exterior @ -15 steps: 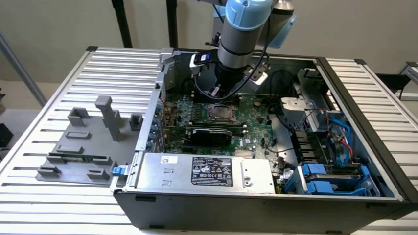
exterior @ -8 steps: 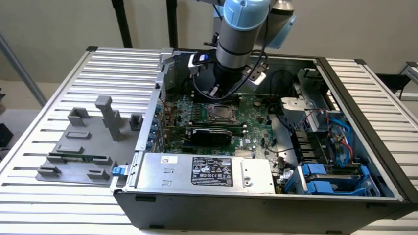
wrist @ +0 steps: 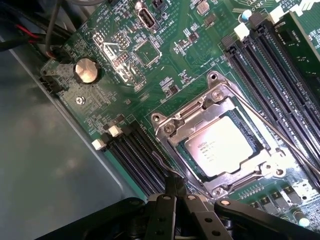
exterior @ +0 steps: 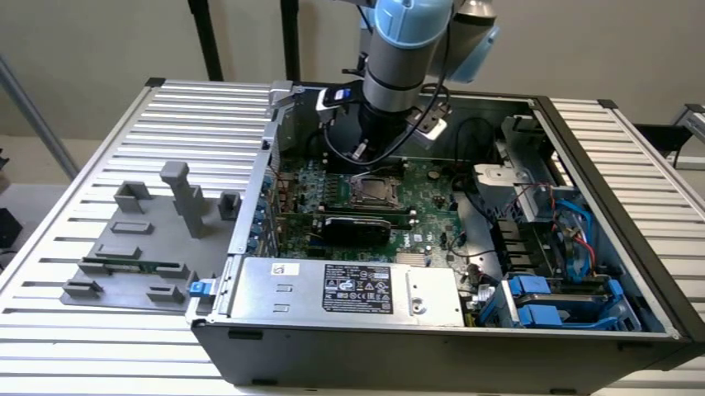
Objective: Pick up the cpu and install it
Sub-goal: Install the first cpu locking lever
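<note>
The arm stands almost upright (blue-grey joint on top, black wrist below), pointing straight down. In the wrist view the gripper has its black fingers pressed together, tips meeting at a narrow point.

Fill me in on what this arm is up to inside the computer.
A robot arm reaches down into an open computer case that lies on a slatted table. Its gripper is shut with nothing between the fingers, and it hangs over the motherboard close to the edge of the socket frame. The cpu lies inside that frame, its silvery top facing up, apart from the gripper.
</note>
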You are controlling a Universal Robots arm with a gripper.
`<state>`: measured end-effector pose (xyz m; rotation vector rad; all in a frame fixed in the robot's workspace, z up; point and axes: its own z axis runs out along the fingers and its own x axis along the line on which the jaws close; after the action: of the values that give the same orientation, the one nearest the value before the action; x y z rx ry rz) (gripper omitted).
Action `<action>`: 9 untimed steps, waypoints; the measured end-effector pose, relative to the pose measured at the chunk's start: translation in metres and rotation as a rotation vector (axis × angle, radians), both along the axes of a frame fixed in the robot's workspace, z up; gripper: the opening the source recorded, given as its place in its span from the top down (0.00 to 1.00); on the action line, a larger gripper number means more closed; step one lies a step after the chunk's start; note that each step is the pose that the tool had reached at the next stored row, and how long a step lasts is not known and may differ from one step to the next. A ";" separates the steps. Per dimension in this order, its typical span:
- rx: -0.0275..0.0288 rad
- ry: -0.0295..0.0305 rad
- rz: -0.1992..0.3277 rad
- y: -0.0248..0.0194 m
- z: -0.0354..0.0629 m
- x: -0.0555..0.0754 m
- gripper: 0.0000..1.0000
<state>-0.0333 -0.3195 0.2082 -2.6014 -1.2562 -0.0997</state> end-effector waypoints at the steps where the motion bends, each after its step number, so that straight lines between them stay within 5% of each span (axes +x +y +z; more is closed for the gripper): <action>1: 0.0001 0.0000 0.000 -0.0005 0.0012 -0.001 0.89; 9: -0.0001 0.0001 0.000 -0.0032 0.0068 -0.003 0.89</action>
<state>-0.0366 -0.3226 0.2150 -2.6015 -1.2561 -0.0996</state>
